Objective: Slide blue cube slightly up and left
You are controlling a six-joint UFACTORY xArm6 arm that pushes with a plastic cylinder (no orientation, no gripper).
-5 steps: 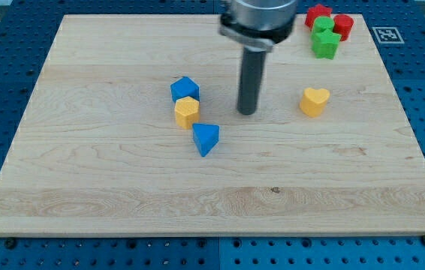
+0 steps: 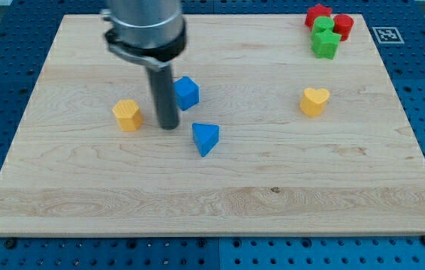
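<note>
One dark rod stands on the wooden board (image 2: 40,187), my tip (image 2: 169,126) planted just left of and slightly nearer than the blue cube (image 2: 187,92), close beside it, w/ contact impossible to confirm from this angle. No jaws on this rig, so nothing to call released or clenched; the rod only pushes. The tip sits between the cube and a yellow block (image 2: 127,115) over at the left, which lies apart from the rod w/ bare wood between. That placement looks wrong for the job: an up-and-left slide calls for the tip on the cube's near-right side, so a swing round seems due first. A blue wedge-shaped block (image 2: 206,139) rests just right of and nearer than the tip, crowding that approach path, and could get knocked. A yellow heart (image 2: 314,100) lies well apart at the right. In the far right corner, two red blocks (image 2: 318,13) (image 2: 343,25) and two green blocks (image 2: 323,27) (image 2: 325,45) bunch together, clear of the action. The cube itself sits left of centre in the far half of the board, bright blue, small, sharp-edged, turned a bit so one corner faces the view's bottom, its left side partly hidden by the rod.
</note>
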